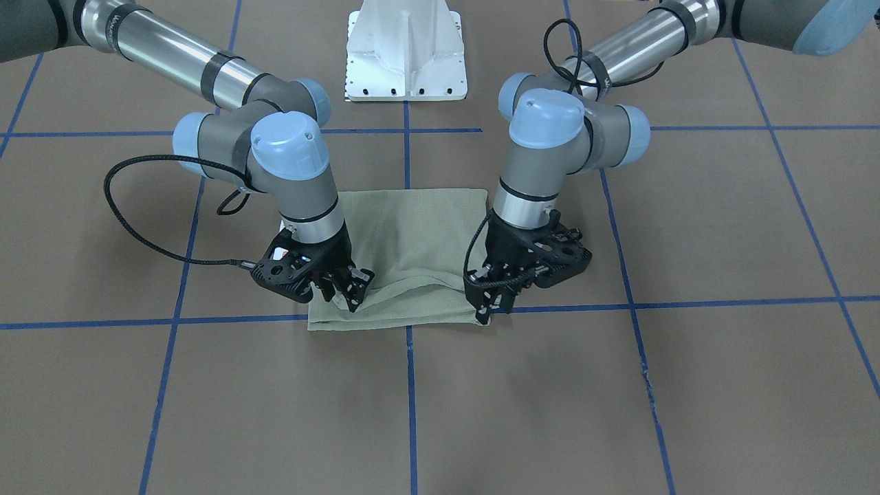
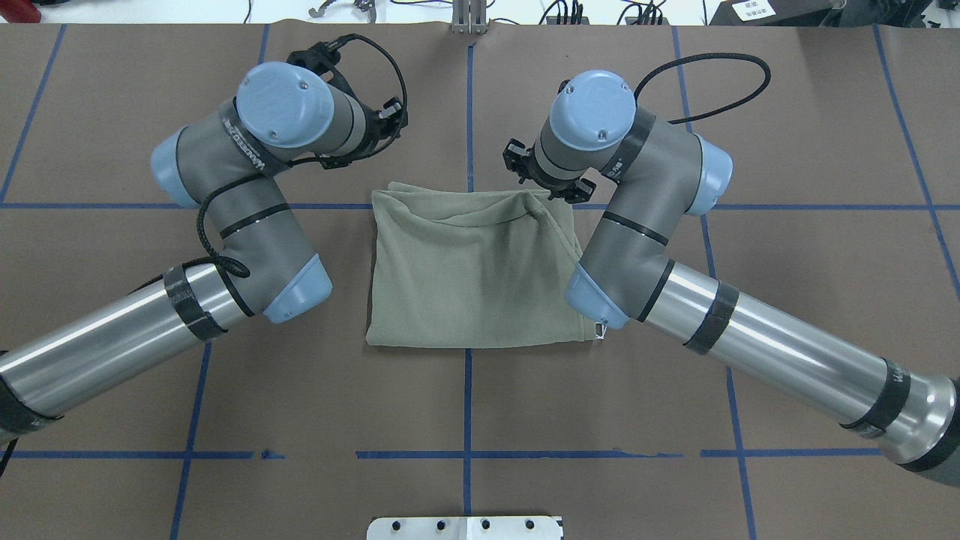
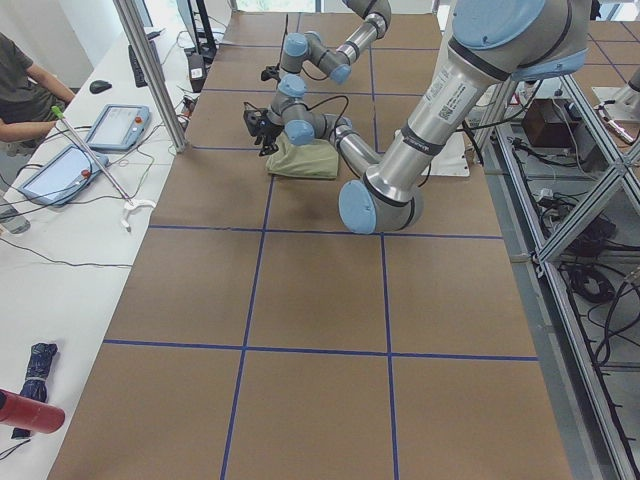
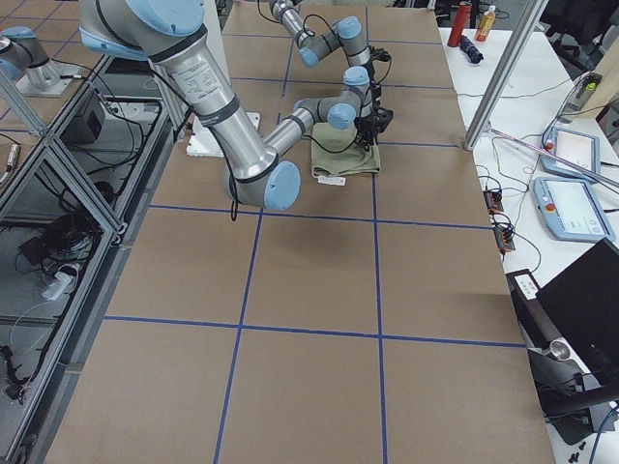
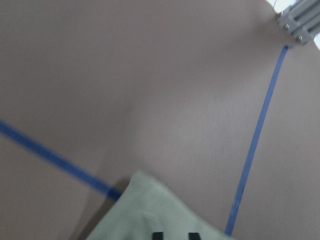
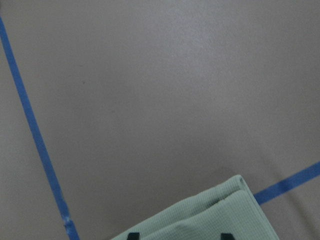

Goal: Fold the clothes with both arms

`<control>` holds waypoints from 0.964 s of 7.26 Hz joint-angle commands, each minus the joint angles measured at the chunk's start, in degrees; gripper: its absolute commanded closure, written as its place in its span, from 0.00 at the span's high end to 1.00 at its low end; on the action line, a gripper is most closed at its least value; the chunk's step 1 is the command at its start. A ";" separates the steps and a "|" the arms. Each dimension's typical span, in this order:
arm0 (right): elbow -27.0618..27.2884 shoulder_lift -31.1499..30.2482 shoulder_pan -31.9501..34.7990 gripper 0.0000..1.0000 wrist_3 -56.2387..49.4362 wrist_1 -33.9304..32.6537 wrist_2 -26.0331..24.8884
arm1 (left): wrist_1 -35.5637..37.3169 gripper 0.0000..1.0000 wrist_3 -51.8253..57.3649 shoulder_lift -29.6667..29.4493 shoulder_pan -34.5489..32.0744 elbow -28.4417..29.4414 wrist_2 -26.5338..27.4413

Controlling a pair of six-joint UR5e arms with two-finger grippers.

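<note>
The sage-green shirt (image 1: 412, 240) lies folded into a rough square on the brown table (image 1: 687, 227), and it also shows in the overhead view (image 2: 472, 277). Its white hang tag (image 2: 598, 329) pokes out at the near right corner. My left gripper (image 1: 492, 302) is open, low over the shirt's far left corner, which shows in its wrist view (image 5: 150, 215). My right gripper (image 1: 342, 294) is open over the far right corner, where the top layer is bunched into a ridge (image 2: 540, 210). That corner shows in the right wrist view (image 6: 215, 215) between widely spread fingertips.
The white pedestal base (image 1: 407, 55) stands at the robot's side of the table. Blue tape lines (image 1: 409, 399) grid the surface. A side bench holds tablets (image 3: 115, 125), and a seated person (image 3: 20, 85) is beside it.
</note>
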 commanded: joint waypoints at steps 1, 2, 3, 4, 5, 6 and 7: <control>-1.57 0.60 4.08 1.00 -3.08 0.89 5.13 | -0.54 1.00 5.19 -0.07 -2.80 1.87 -3.01; -1.48 0.43 8.02 1.00 -9.27 0.28 10.56 | -0.19 1.00 8.07 0.19 -4.45 1.26 -7.64; -1.39 -1.58 12.84 1.00 -16.29 0.02 15.05 | -0.18 1.00 14.37 4.90 -7.25 -3.18 -11.69; -0.61 -6.21 18.55 1.00 -26.80 0.01 18.05 | -0.01 1.00 23.30 9.55 -11.55 -8.01 -15.03; -0.60 -9.74 23.56 1.00 -37.96 -1.38 19.30 | 0.17 1.00 32.27 16.65 -14.55 -14.15 -16.29; -0.52 -11.86 29.36 1.00 -51.38 -5.66 20.18 | 0.17 1.00 40.89 22.90 -18.23 -17.00 -17.78; 0.96 -13.71 33.59 1.00 -62.83 -12.57 19.84 | 0.34 1.00 52.63 27.92 -23.14 -18.76 -20.49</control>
